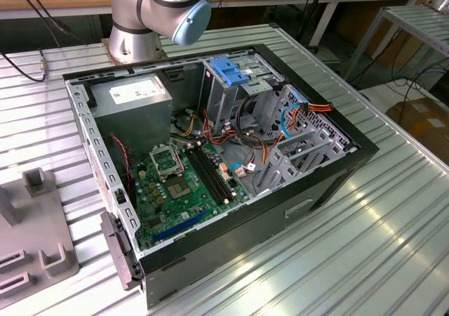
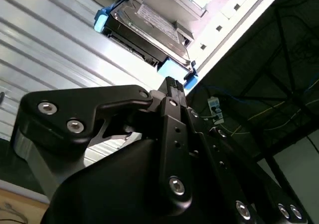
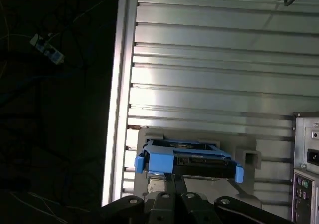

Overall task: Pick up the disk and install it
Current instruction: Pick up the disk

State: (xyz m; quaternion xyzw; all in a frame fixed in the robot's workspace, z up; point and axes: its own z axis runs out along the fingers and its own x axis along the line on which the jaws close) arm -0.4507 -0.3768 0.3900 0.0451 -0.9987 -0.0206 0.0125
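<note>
The disk [image 2: 149,27] [image 3: 192,159], silver-grey with a white label and bright blue side rails, lies in a grey holder [image 3: 247,158] on the slatted metal table, close to the table's edge. My gripper [image 2: 172,84] [image 3: 174,180] hovers well above the disk, without touching it. Its black fingers are together with nothing between them. In the exterior view the open computer case [image 1: 330,189] lies on its side, with a metal drive cage [image 1: 224,95] at the back.
The arm's base [image 1: 151,14] stands behind the case. A grey power-supply box [image 1: 133,95] and the green motherboard [image 1: 179,186] lie inside the case, with loose cables [image 1: 280,119] near the cage. Grey fixtures [image 1: 35,225] stand at the exterior view's left. The table edge [image 3: 119,84] drops off beside the disk.
</note>
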